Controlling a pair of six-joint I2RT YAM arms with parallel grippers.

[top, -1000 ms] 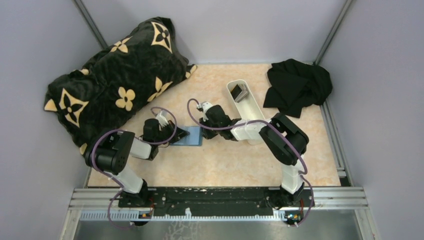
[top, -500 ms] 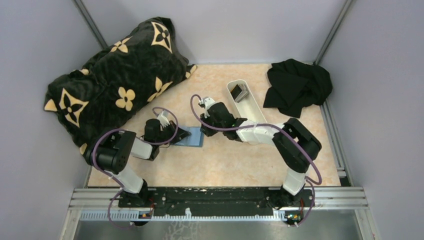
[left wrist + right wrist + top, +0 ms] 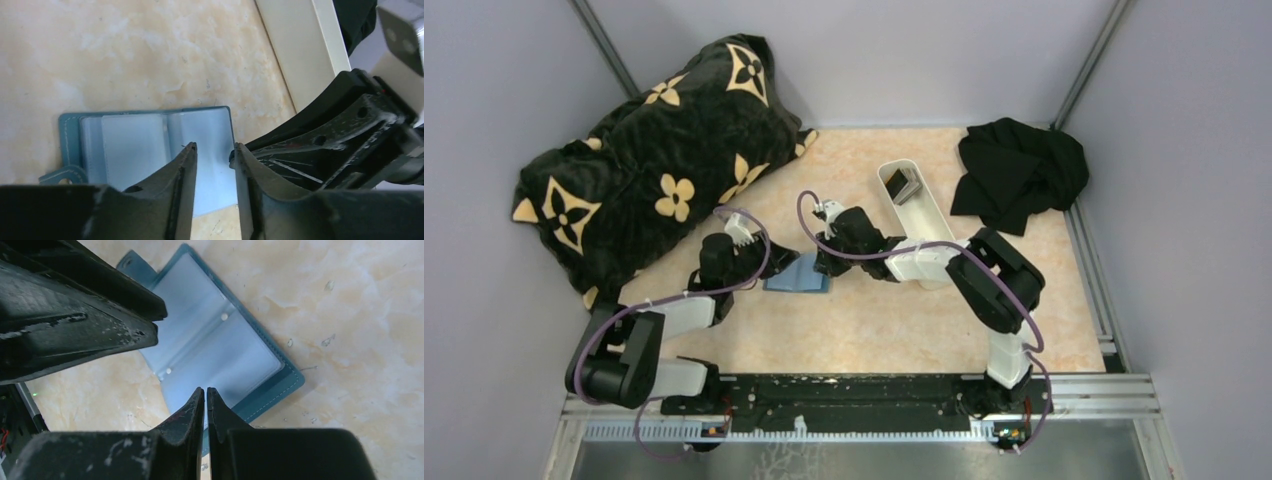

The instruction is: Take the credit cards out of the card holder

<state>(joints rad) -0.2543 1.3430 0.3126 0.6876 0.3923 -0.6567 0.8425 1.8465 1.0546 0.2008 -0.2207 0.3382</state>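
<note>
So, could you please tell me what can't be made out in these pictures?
- Top view: the cards in the tray are too small to count.
- Right wrist: the right gripper covers the holder where its shut tips meet, so a pinch can't be told.
- Left wrist: the left gripper hides the holder's near sleeves; cards left inside can't be ruled out.

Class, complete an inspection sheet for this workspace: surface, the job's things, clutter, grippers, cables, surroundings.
Surface: marbled tan table, no spills seen.
Job's things: card holder lies open on the table; credit cards sit in the white tray.
Clutter: floral black cushion far left; black cloth far right.
Grippers: left gripper open over the holder; right gripper shut at its edge.
Cables: purple cables loop along both arms.
Surroundings: grey walls; metal rail at the near edge.
</note>
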